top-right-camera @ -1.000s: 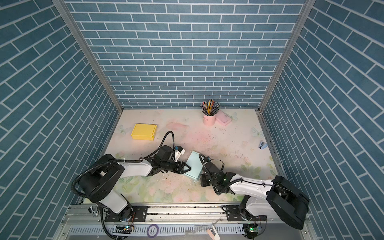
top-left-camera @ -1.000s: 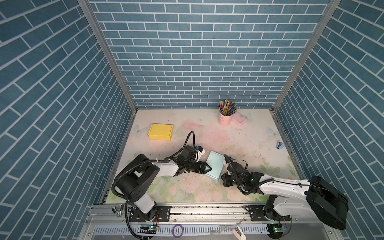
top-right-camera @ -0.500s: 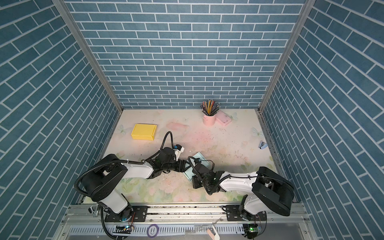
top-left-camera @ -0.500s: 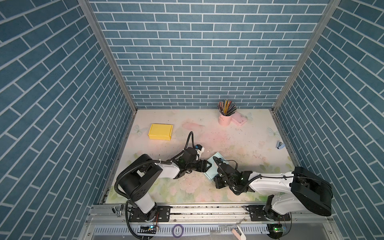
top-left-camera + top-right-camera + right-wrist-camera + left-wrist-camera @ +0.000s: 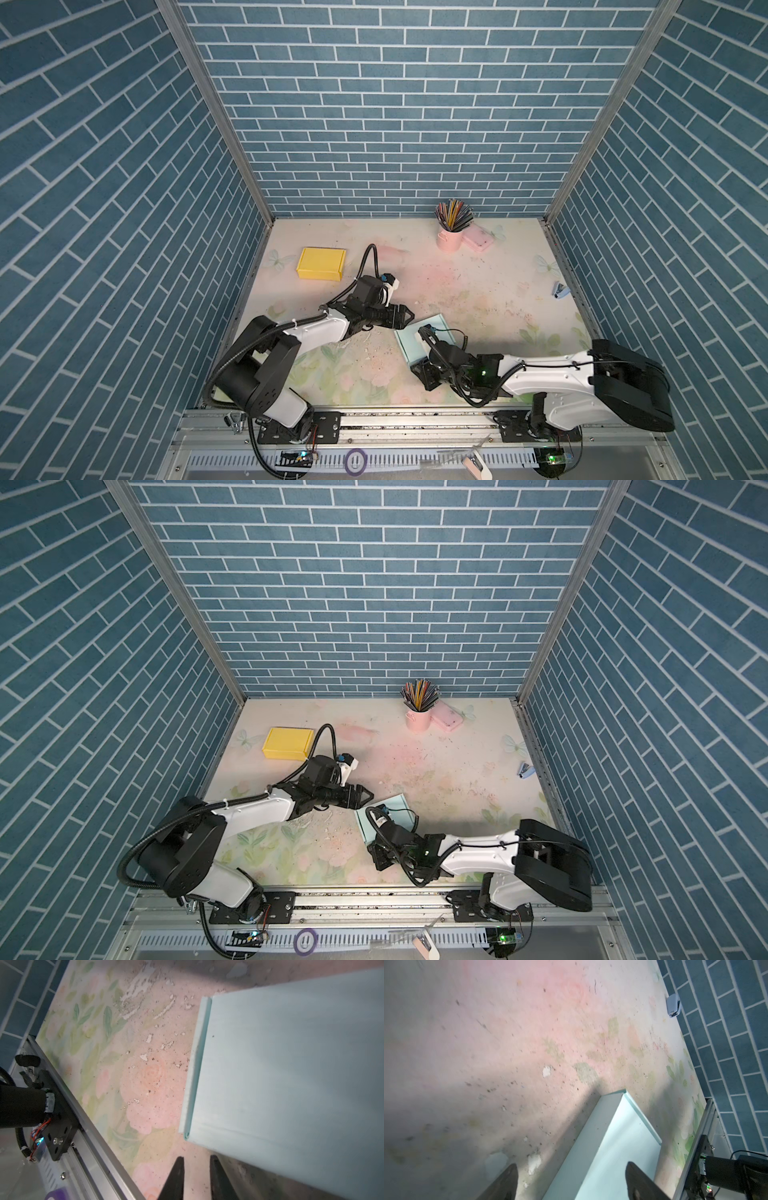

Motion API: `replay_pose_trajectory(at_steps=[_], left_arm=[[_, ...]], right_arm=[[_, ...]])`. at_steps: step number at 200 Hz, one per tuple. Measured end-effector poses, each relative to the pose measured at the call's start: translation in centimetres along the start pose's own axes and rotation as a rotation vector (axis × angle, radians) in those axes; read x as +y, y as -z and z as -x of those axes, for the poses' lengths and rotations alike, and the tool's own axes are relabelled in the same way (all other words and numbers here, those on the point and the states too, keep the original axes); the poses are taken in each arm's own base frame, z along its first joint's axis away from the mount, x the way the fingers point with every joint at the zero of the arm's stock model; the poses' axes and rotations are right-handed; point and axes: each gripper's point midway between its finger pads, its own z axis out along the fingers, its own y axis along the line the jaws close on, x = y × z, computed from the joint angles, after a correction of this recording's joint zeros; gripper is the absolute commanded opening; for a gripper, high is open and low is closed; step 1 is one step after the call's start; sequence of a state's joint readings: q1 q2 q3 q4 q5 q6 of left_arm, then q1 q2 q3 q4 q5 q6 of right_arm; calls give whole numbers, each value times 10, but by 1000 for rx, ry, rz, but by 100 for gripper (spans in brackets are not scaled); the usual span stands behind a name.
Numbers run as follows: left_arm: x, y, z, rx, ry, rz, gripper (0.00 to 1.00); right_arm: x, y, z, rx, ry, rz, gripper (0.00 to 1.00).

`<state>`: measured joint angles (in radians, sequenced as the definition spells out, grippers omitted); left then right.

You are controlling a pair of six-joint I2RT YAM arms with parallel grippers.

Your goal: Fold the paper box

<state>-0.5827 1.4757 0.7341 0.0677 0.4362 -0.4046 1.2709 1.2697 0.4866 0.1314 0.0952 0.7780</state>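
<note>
The flat pale-blue paper box lay near the front middle of the floral tabletop, between both arms. The left gripper stood spread wide, the right gripper slightly parted, both empty. Light, flimsy card, I'd judge; best pinched at an edge flap.

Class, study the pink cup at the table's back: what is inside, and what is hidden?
A bunch of coloured sticks stands in the pink cup, fanning out above its rim. The cup's wall hides their lower ends and its bottom.
</note>
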Motion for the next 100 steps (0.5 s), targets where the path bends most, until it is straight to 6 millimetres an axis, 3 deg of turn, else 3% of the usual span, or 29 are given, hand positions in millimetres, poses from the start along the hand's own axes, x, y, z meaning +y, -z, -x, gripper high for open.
replay_pose_trajectory(at_steps=[16,36,65,81,100], left_arm=[[-8,18,10,-39,-37,16,94],[-15,35,4,-67,-59,33,92],[-26,39,-53,-1,-71,43,81],[-31,35,-88,56,-62,37,74],[-30,31,-111,90,-41,44,68]], right_arm=[[0,22,19,-64,4,-9,42],[-15,47,45,-126,-26,-39,52],[-67,67,73,-160,-119,-155,59],[-89,65,73,-118,-150,-207,62],[-104,56,66,-53,-169,-234,64]])
